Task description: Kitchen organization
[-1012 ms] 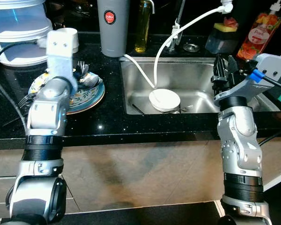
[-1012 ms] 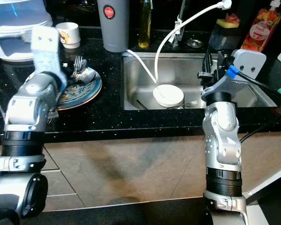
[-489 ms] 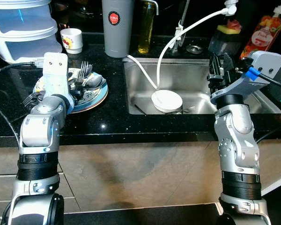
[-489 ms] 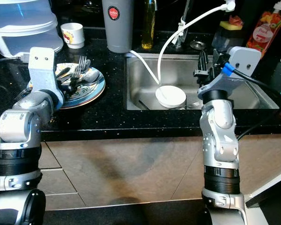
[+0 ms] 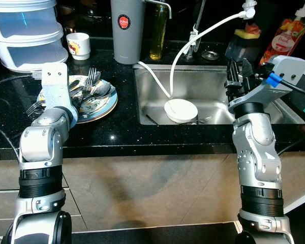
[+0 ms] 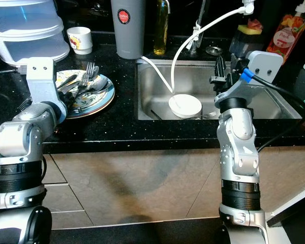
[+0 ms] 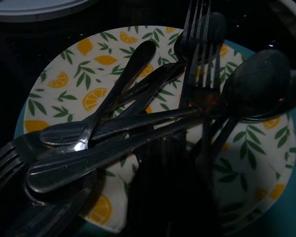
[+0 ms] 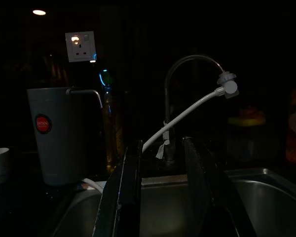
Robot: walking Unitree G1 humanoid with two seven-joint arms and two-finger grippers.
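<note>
From the left eye view, a glossy black speckled countertop (image 5: pixel 117 137) carries a round plate (image 5: pixel 102 104) with a teal rim and lemon print, heaped with steel cutlery (image 5: pixel 91 87). The left claw (image 5: pixel 71 94) hangs over the near edge of that plate; whether its fingers are apart I cannot tell here. Beside the plate lies a brushed steel sink (image 5: pixel 203 89) with a white round lid-like dish (image 5: pixel 181 109) in its basin and a white hose (image 5: pixel 193 38) curving down to it. Behind stand a grey cylindrical tumbler (image 5: pixel 127 30), a small white cup (image 5: pixel 79 44) and stacked translucent tubs (image 5: pixel 25 35). The right claw (image 5: pixel 237 81) is poised above the sink's right part.

In the left wrist view, dull forks (image 7: pixel 197 74) and spoons (image 7: pixel 256 84) cross in a pile on the leaf-and-lemon plate; the dark claw fingers are too shadowed to judge.

In the right wrist view, the two flat black fingers (image 8: pixel 130 197) stand apart, holding nothing, facing the arched tap (image 8: pixel 187 79)
</note>
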